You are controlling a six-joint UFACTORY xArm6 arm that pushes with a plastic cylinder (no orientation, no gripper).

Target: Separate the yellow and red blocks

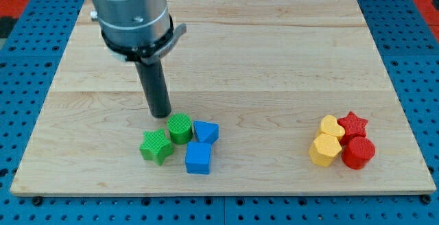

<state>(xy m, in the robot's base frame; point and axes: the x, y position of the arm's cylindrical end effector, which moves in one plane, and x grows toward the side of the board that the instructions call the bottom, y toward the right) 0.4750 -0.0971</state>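
At the view's lower right sits a tight cluster: a yellow heart-shaped block, a yellow hexagonal block, a red star and a red cylinder, all touching. My tip is far to their left, just above and left of a green cylinder, very close to it.
A green star, a blue block and a blue cube lie with the green cylinder at the lower middle-left. The wooden board rests on a blue perforated surface.
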